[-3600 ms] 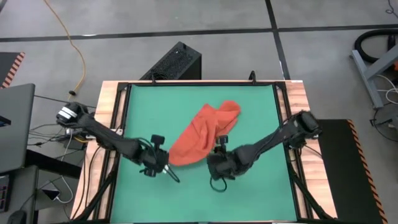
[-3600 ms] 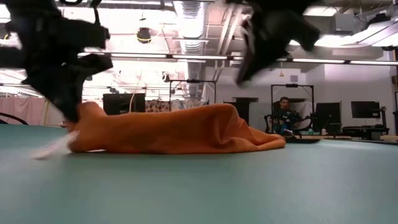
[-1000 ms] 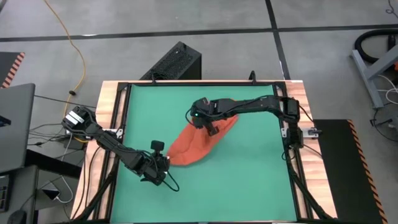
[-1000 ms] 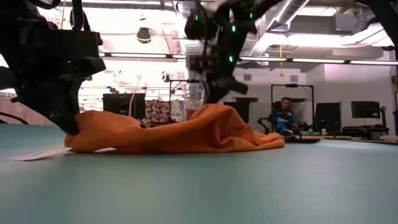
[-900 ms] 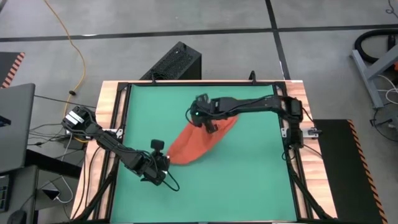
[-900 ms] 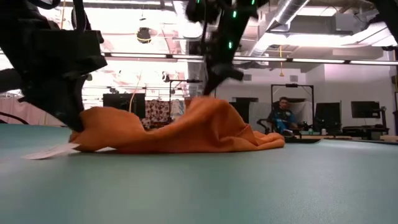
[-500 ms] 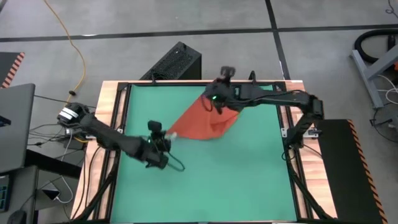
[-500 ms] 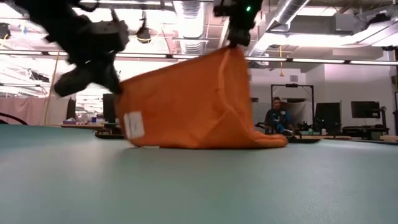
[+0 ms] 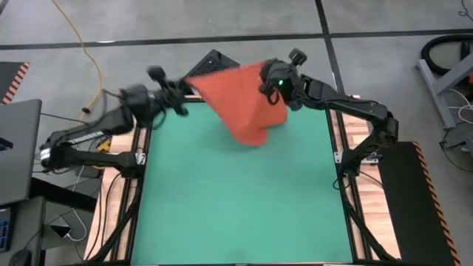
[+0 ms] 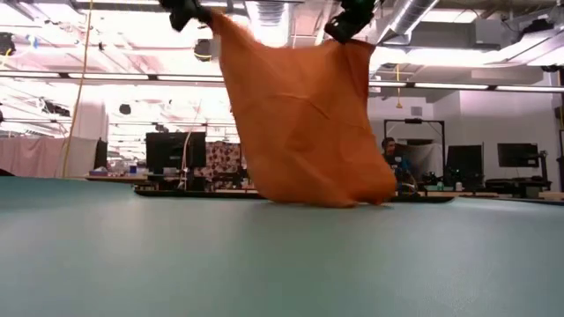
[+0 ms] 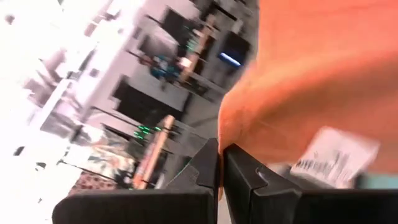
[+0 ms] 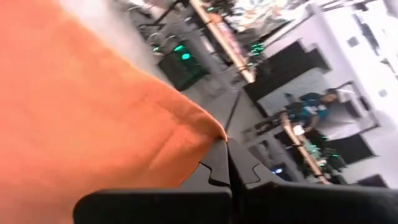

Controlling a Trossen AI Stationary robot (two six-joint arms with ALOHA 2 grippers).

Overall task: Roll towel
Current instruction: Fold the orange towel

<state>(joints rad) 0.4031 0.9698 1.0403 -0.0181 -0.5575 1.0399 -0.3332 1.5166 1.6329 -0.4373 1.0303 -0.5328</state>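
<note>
The towel (image 9: 240, 100) is an orange-red cloth that hangs spread out as a sheet over the far part of the green mat (image 9: 236, 199). My left gripper (image 9: 185, 87) is shut on its upper left corner and my right gripper (image 9: 267, 81) on its upper right corner; both are high above the table. In the low view the towel (image 10: 304, 114) narrows downward, and its lower end (image 10: 339, 198) reaches down to the mat; I cannot tell whether it touches. A white tag (image 11: 336, 158) shows near the left corner. My left gripper pinches a corner of the towel (image 11: 229, 132) between its two shut fingers (image 11: 208, 168). The fingers lie about level, high above the mat. The cloth hangs below them and runs taut toward the other gripper. My right gripper pinches the other upper corner of the towel (image 12: 216, 132) between its two shut fingers (image 12: 217, 163). The fingers lie roughly level. The cloth hangs down from this corner, with its upper edge (image 10: 282, 40) stretched between the two grippers.
The mat lies in a wooden table frame (image 9: 129, 125). A black box (image 9: 211, 70) stands just beyond the far edge, and a laptop (image 9: 18, 148) sits off the left side. A person (image 10: 392, 163) sits far back in the room.
Both grippers have risen and gone toward the far edge, tipping from pointing down to about level, the left still shut on the towel, the right now shut on it too. The towel, crumpled on the mat a second ago, has been lifted by two corners and spread out; it now hangs as a sheet.
</note>
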